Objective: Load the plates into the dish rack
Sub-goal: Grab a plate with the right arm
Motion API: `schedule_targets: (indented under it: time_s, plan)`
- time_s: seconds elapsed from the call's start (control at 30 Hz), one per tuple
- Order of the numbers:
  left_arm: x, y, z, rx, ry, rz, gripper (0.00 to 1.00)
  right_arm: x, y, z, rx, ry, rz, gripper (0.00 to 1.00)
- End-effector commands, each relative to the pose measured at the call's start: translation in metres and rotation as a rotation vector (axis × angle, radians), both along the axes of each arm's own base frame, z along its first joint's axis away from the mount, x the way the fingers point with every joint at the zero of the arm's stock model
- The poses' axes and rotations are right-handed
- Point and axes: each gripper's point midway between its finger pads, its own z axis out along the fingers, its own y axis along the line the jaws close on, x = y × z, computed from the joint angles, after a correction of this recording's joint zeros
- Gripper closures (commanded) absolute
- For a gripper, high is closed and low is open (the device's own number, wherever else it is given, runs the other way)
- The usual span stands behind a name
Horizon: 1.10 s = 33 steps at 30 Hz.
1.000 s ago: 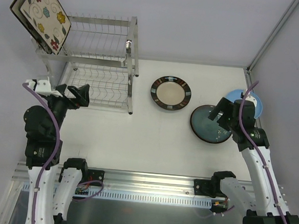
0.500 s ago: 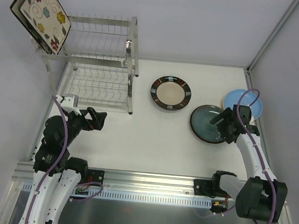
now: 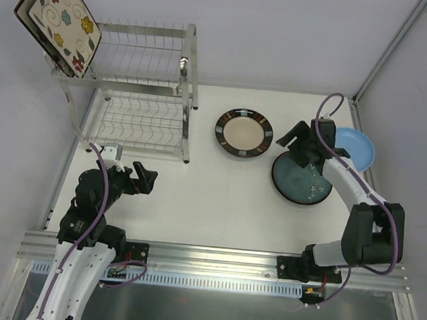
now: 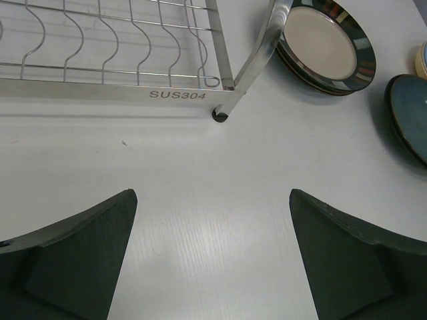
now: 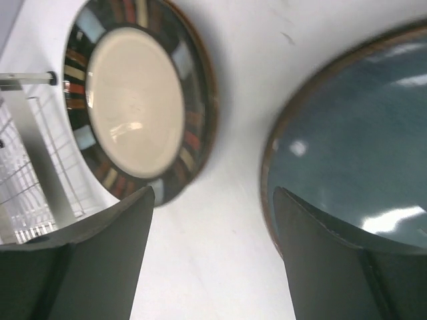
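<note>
My right gripper (image 5: 212,195) hung partly open, holding nothing, beside the teal plate (image 5: 360,147); the round dark-rimmed plate's rim needed centring between my jaws

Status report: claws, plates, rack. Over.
Left claw open. Right claw open at rim of dark teal glazed plate. Square floral plate in silver wire rack. Nothing blocking.

Bare white tabletop (image 3: 211,196) lies open from the dish rack's (image 3: 141,89) front right leg to the near edge, between the left gripper (image 3: 143,178) and the dark teal plate (image 3: 300,182). The rack fills the far left corner, with square floral plates (image 3: 58,21) standing at its upper left end. Only a narrow bare gap parts the round dark-rimmed plate (image 3: 244,133) from the teal plate; the right gripper (image 3: 297,140) hangs over it, and the light blue plate (image 3: 357,144) crowds the right edge.
</note>
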Motion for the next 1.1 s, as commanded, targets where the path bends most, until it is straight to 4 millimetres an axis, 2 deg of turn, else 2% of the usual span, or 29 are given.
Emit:
schedule_targets:
  time_s: [0.0,0.13,0.17,0.2,0.27,0.4,0.67,1.07]
  plan:
    - [0.003,0.005,0.004,0.006,-0.029,0.034,0.01,0.043,0.029,0.027,0.117,-0.129,0.04,0.25]
    - [0.005,0.008,0.004,0.006,-0.026,0.054,0.01,0.064,0.045,0.015,0.152,-0.099,0.066,0.28]
    - [0.006,0.009,0.003,0.009,-0.025,0.059,0.01,0.068,0.047,0.006,0.155,-0.076,0.064,0.29]
    - [0.006,0.01,0.003,0.01,-0.023,0.065,0.01,0.077,0.05,0.013,0.167,-0.108,0.067,0.3]
    - [0.006,0.011,0.004,0.012,-0.027,0.069,0.01,0.086,0.053,0.008,0.179,-0.095,0.063,0.32]
    - [0.007,0.012,0.004,0.017,-0.032,0.074,0.01,0.093,0.059,-0.002,0.195,-0.068,0.069,0.33]
    - [0.009,0.014,0.001,0.035,-0.016,0.079,0.01,0.095,0.067,-0.016,0.189,-0.036,0.092,0.34]
    - [0.009,0.012,-0.001,0.037,-0.01,0.069,0.01,0.085,0.059,-0.033,0.133,0.016,0.075,0.35]
